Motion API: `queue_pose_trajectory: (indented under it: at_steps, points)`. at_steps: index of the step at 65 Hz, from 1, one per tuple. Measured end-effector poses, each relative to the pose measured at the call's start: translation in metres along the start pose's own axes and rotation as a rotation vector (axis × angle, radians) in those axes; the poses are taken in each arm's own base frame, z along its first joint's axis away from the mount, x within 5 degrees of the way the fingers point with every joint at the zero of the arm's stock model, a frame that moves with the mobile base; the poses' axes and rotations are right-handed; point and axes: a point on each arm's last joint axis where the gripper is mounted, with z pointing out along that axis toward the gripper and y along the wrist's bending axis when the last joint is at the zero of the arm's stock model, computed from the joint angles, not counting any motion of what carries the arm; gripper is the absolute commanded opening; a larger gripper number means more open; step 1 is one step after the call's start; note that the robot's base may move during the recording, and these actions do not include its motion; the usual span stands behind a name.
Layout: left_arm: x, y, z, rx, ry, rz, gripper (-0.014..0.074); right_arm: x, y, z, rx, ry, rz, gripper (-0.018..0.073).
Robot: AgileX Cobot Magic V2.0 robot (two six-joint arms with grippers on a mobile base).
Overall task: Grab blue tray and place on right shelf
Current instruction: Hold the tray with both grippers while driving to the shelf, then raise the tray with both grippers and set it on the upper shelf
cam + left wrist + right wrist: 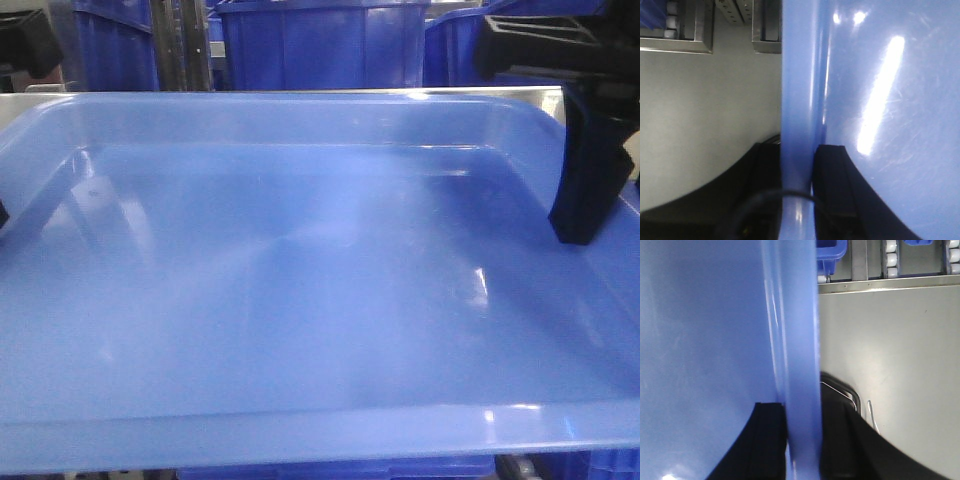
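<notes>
Nearest the robot, the blue tray [300, 300] fills almost the whole front view, its glossy floor bare and its near rim low across the bottom. At the left rim, the left gripper [797, 200] is clamped tight on the flared edge, with one side of it inside the wall and one outside. The right gripper [801, 440] pinches the opposite rim the same way. Both wrist views show grey floor [900, 350] under the held edges. Just past the tray's far rim the right shelf [535, 96] shows as a thin shiny strip; whether the tray touches it I cannot tell. Farther back stand dark blue bins [320, 45] and a perforated upright [185, 40].
</notes>
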Motion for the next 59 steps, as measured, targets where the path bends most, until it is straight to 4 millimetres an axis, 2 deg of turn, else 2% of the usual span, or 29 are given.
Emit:
queue_pose_trajectory:
  at_steps: [7, 12, 28, 35, 44, 59]
  points:
    - [-0.001, -0.001, -0.002, 0.001, 0.0, -0.002, 0.0055, -0.002, 0.001, -0.004, 0.004, 0.001, -0.009, 0.0244]
    - [-0.006, -0.003, -0.01, 0.011, -0.015, -0.005, 0.0055, -0.007, 0.004, -0.014, 0.003, -0.013, -0.022, 0.0244]
    - [-0.036, -0.014, -0.057, 0.047, -0.152, 0.053, 0.0056, -0.032, 0.013, -0.06, 0.0, -0.115, -0.071, 0.0244]
    - [-0.053, -0.019, -0.071, 0.049, -0.205, 0.072, 0.0056, -0.048, 0.017, -0.078, 0.004, -0.158, -0.084, 0.0244]
    - [-0.081, -0.03, -0.076, 0.022, -0.25, 0.109, 0.0056, -0.076, 0.024, -0.092, 0.027, -0.209, -0.095, 0.0244]
    - [-0.135, -0.043, -0.068, -0.029, -0.308, 0.091, 0.0056, -0.127, 0.034, -0.089, 0.081, -0.273, -0.088, 0.0244]
